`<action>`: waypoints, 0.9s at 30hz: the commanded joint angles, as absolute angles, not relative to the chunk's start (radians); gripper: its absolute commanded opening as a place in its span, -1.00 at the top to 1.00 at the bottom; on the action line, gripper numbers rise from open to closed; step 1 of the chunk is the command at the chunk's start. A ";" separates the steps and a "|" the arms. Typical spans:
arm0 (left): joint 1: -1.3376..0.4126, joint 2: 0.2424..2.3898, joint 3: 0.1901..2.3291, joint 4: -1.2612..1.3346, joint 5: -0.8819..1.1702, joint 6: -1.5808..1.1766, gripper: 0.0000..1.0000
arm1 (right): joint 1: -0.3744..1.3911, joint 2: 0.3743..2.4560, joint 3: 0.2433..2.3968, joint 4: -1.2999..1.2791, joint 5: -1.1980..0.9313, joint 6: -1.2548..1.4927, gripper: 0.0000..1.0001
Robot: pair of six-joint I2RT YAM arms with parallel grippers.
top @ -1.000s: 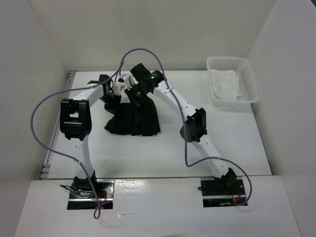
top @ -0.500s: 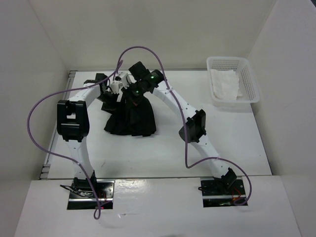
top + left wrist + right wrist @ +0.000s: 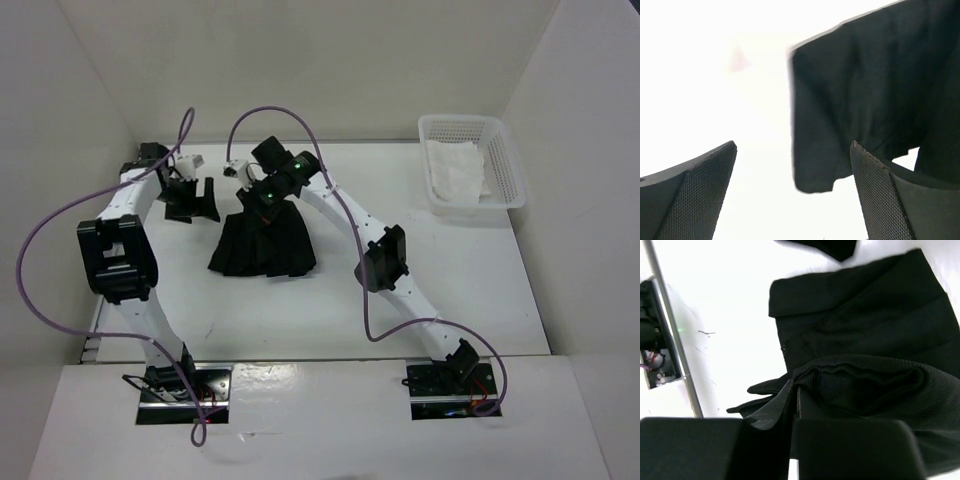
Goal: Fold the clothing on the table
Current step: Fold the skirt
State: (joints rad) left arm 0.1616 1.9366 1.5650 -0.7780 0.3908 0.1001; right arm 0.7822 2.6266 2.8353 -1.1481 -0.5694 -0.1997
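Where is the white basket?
In the top view, the basket sits in the far right corner of the table, well right of the black skirt.

No legible text or labels anywhere.

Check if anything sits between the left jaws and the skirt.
Nothing visible does. The left jaws stand open to the left of the skirt, with only bare table between them. The right jaws are shut on the skirt's waistband, clear of that gap.
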 commanded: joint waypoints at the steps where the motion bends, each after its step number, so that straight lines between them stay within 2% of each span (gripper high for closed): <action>1: 0.228 1.846 1.520 -0.793 0.387 0.095 -1.00 | 0.792 2.652 2.913 -1.080 -0.673 -0.204 0.85; 2: 0.244 1.824 1.494 -0.793 0.387 0.104 -1.00 | 0.792 2.652 2.913 -1.069 -0.689 -0.195 0.51; 4: 0.287 1.806 1.468 -0.793 0.387 0.104 -1.00 | 0.792 2.652 2.924 -1.028 -0.731 -0.186 -0.04; 5: 0.302 1.790 1.457 -0.793 0.399 0.113 -1.00 | 0.792 2.652 2.924 -1.011 -0.744 -0.158 -0.45; 6: 0.316 1.790 1.445 -0.793 0.399 0.114 -1.00 | 0.792 2.652 2.924 -0.996 -0.753 -0.158 -0.60; 8: 0.354 1.770 1.430 -0.802 0.410 0.123 -1.00 | 0.801 2.652 2.924 -0.959 -0.791 -0.146 -0.75; 14: 0.399 1.747 1.419 -0.811 0.440 0.132 -1.00 | 0.801 2.622 2.933 -0.975 -0.784 -0.173 -0.80; 19: 0.399 1.720 1.419 -0.831 0.471 0.150 -1.00 | 0.776 2.525 2.853 -1.026 -0.586 -0.212 -0.80; 22: 0.399 1.680 1.431 -0.854 0.482 0.163 -1.00 | 0.706 2.421 2.717 -1.025 -0.454 -0.203 -0.80; 23: 0.399 1.663 1.445 -0.854 0.482 0.172 -1.00 | 0.666 2.381 2.613 -1.010 -0.419 -0.189 -0.80; 27: 0.399 1.513 1.457 -0.821 0.384 0.161 -1.00 | 0.557 2.051 2.303 -0.806 -0.116 -0.112 -0.86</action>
State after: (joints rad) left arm 0.3977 1.6505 1.4204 -0.8368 0.4175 0.1371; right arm 0.6621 2.3322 2.4222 -0.9691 -0.3908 -0.1638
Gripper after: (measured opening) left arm 0.999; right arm 0.920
